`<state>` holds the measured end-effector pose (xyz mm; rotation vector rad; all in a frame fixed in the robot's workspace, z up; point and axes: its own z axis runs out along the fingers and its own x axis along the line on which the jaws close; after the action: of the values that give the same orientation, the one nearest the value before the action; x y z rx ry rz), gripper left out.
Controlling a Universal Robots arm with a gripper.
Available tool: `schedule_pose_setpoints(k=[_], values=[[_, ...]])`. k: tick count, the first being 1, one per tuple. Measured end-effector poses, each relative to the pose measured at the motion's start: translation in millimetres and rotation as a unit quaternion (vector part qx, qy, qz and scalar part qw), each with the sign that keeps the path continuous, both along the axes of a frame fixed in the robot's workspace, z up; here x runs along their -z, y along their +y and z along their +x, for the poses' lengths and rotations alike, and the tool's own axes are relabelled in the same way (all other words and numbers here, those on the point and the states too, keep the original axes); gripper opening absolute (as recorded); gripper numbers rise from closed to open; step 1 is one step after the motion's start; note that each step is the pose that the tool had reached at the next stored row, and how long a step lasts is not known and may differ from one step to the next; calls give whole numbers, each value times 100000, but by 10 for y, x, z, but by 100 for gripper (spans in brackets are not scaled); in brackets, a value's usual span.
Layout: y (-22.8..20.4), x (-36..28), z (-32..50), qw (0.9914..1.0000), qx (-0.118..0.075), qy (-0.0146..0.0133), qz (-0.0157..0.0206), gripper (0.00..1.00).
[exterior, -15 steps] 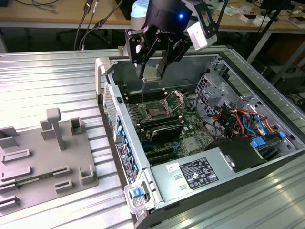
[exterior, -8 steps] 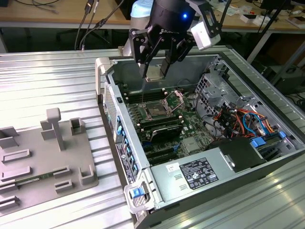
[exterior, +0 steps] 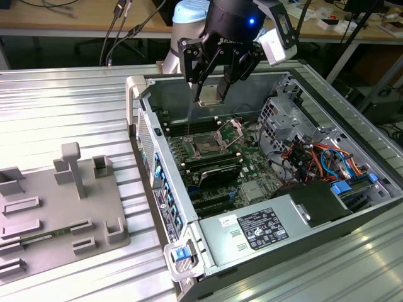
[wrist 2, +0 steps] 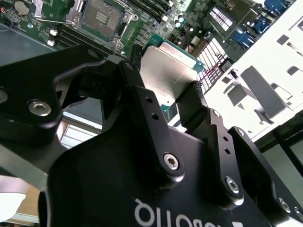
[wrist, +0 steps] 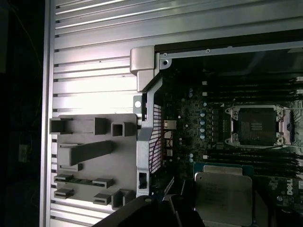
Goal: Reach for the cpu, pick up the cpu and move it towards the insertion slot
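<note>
The cpu is held flat between the closed fingers of the gripper, up in the air inside the open case, and the slot is seen just below it.

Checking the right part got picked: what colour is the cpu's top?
Pale silvery metal, clearest on the cpu in the second wrist view.

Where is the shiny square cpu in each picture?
Exterior view: the cpu hangs between the gripper fingers, above the open computer case.
Second wrist view: the cpu is pinched between the black fingers, above the motherboard.
First wrist view: the cpu is beside the grey tray.
Shared landmark: the insertion slot, empty.
</note>
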<state>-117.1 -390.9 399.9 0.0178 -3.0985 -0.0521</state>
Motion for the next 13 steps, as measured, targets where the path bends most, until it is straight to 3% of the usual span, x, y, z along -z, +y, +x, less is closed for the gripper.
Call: schedule_pose_setpoints(k=[13], values=[[7, 0, 229, 100000, 6, 2, -1, 55]])
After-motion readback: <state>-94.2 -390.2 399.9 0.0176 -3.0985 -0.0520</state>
